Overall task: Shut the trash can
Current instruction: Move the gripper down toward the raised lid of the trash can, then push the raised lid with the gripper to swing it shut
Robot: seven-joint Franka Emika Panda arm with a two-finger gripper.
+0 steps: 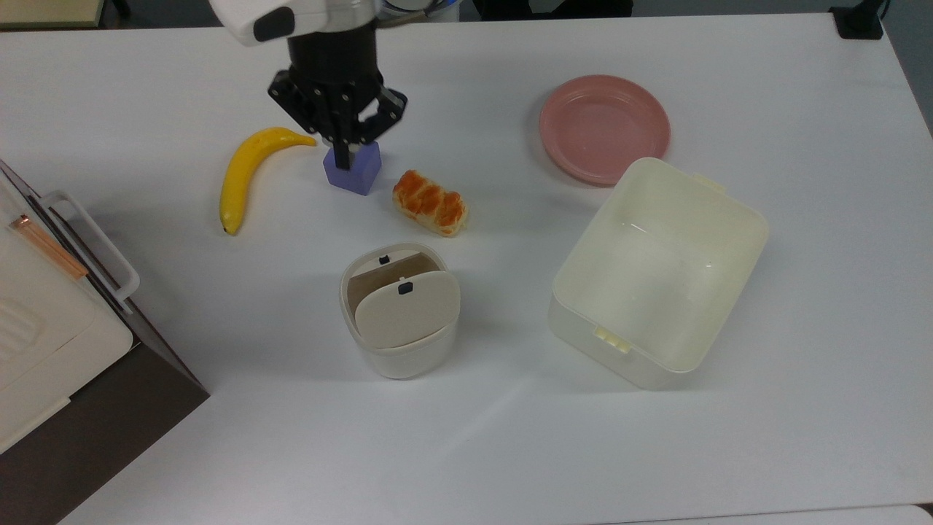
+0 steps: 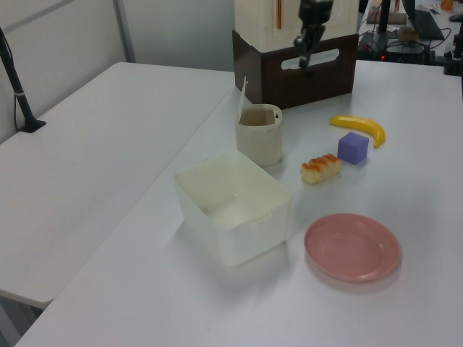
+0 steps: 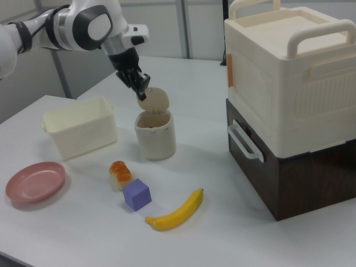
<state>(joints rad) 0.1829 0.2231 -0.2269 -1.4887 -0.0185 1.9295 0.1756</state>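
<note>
**With the lid up, the arm is lining up for a push**

While the trash can [image 1: 399, 321] sits open near the middle of the table [image 1: 510, 437], the gripper [image 1: 341, 155] hangs in the air. In the top view it's seen over the purple cube [image 1: 358, 176], at roughly 11 o'clock from the can. Its fingers are pressed together with nothing between them. My guess is that's on purpose: closing a lid needs a blunt poker, not a pinch.

The beige lid [image 3: 154, 100] stands up off the can's 6 o'clock edge in the top view, so the hinge looks to be on that side. The lid would have to swing toward 12 o'clock to drop shut. That probably means getting over or behind its top edge and nudging it forward and down.

In the left view the gripper is clearly higher than the can and apart from it, so no contact yet.

Other stuff lying around:
- banana [image 1: 244, 171] at 10 o'clock from the can
- bread roll [image 1: 430, 203] at 12 to 1 o'clock
- big lidless tub [image 1: 576, 332] at 3 o'clock
- pink plate [image 1: 603, 127] at 2 o'clock

Risk-wise, the can looks light, so a sideways shove might tip or slide it.
</note>
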